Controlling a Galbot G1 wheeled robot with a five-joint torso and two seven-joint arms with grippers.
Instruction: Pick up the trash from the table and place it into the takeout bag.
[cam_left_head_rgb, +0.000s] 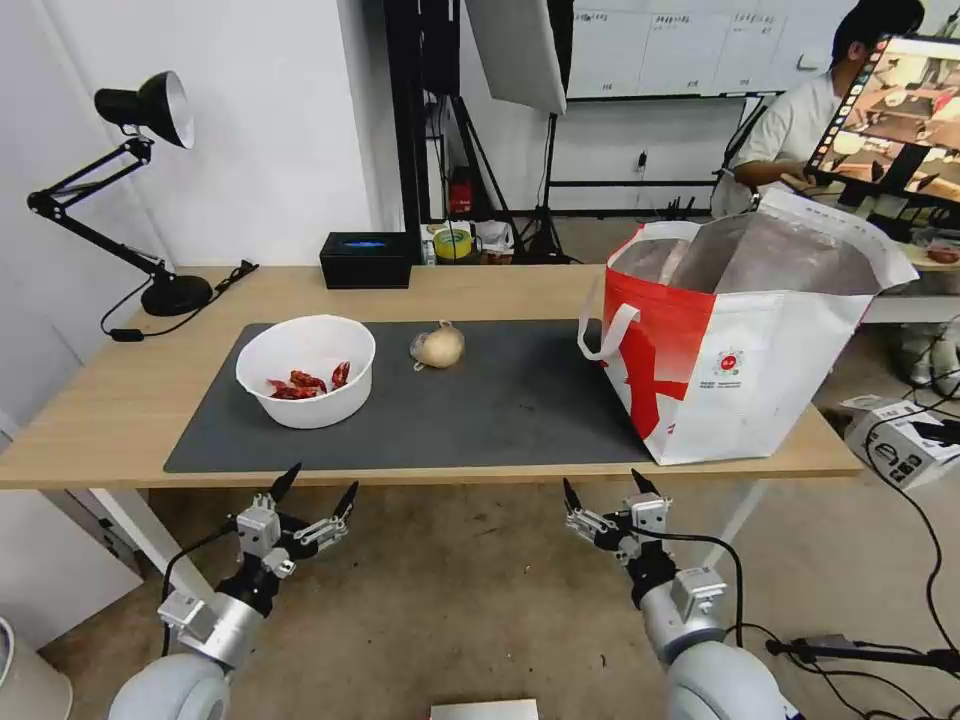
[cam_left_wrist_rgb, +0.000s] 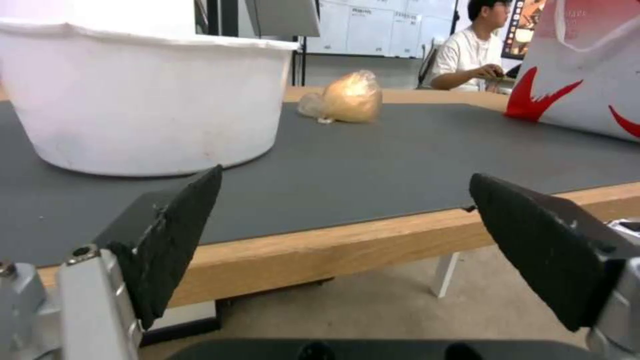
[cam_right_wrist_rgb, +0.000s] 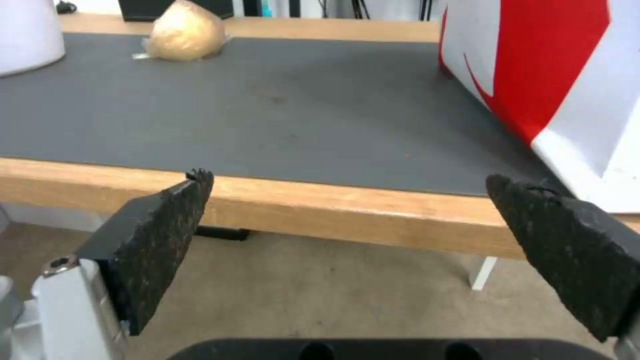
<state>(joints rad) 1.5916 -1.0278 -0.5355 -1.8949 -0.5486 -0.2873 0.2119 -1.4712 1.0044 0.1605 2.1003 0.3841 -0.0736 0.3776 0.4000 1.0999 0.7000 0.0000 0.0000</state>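
Observation:
A white round bowl (cam_left_head_rgb: 306, 370) (cam_left_wrist_rgb: 143, 97) with red scraps sits on the left part of the dark grey mat (cam_left_head_rgb: 480, 405). A tan round bundle (cam_left_head_rgb: 438, 346) (cam_left_wrist_rgb: 347, 97) (cam_right_wrist_rgb: 185, 31) lies near the mat's middle back. The red-and-white takeout bag (cam_left_head_rgb: 745, 335) (cam_left_wrist_rgb: 587, 65) (cam_right_wrist_rgb: 553, 70) stands open at the table's right end, foil lining showing. Below the table's front edge, my left gripper (cam_left_head_rgb: 318, 488) (cam_left_wrist_rgb: 343, 220) hangs open in front of the bowl. My right gripper (cam_left_head_rgb: 607, 488) (cam_right_wrist_rgb: 347, 225) is open too, just left of the bag.
The light-wood table (cam_left_head_rgb: 100, 400) carries a black desk lamp (cam_left_head_rgb: 150, 110) at the back left and a small black box (cam_left_head_rgb: 366, 260) behind the mat. A cardboard box (cam_left_head_rgb: 905, 440) and cables lie on the floor at the right.

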